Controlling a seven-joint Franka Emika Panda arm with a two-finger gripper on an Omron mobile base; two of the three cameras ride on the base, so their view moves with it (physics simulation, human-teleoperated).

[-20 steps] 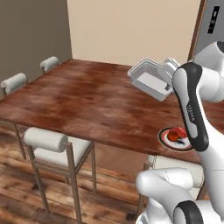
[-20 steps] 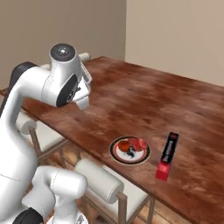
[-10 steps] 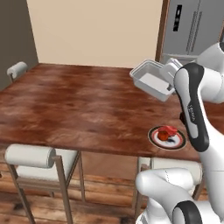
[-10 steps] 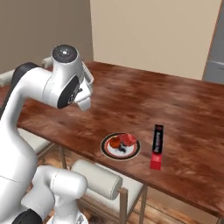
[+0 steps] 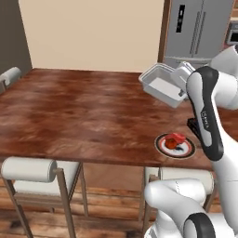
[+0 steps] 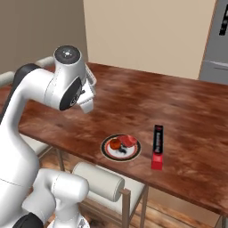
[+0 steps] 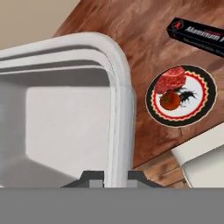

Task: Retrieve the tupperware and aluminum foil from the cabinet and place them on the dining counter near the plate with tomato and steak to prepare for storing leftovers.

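Left base view
- tupperware (image 5: 160, 83): carried in the air above the far right part of the desk (image 5: 74, 111), tilted, its open side facing the camera; not yet set down.
- plate (image 5: 175, 145): on the desk near the front edge, below and in front of the carried container, with a red piece on it.
- arm: rises at the right and hides the spot where the container is gripped.

Right base view
- aluminum foil (image 6: 157, 144): lies flat on the desk just beside the plate (image 6: 120, 148), apart from it, red end toward the front edge. Judged done: this half of the task looks finished.
- food: the tomato (image 6: 116, 144) and the steak (image 6: 128, 140) sit side by side on the plate.

Hand view
- jaws: closed narrow on the rim of the tupperware (image 7: 61, 113), one dark tip on each side of the wall at the bottom of the view.
- below: plate (image 7: 181, 101) and foil carton (image 7: 197, 36) on the desk, off to one side of the container.

Progress
- done: foil delivered; container fetched and brought over the desk.
- left: lower the container beside the plate and let go.
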